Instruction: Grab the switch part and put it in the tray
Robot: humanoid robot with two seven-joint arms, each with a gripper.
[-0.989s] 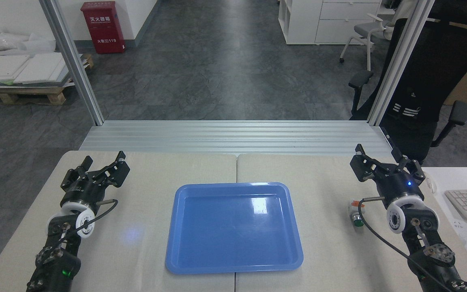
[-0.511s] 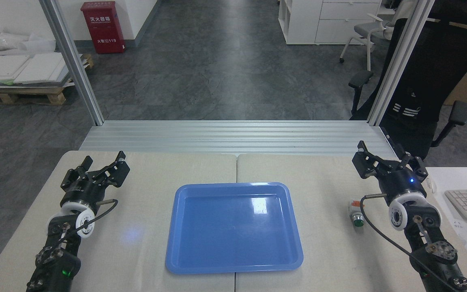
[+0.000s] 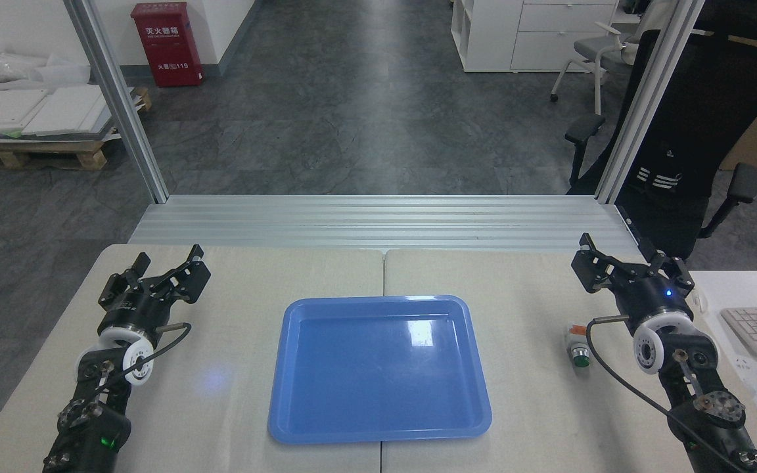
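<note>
Right pincer [image 3: 631, 263] splayed near switch part [image 3: 576, 343]

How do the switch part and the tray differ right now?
Size: the switch part is tiny; the tray is far larger.
Look: the switch part is whitish with an orange end and a green button; the tray is plain glossy blue.
Place: the switch part lies right of the tray, apart from it, beside the right arm; the tray sits mid-table between both arms.
Shared: both rest on the table, ungripped.
</note>
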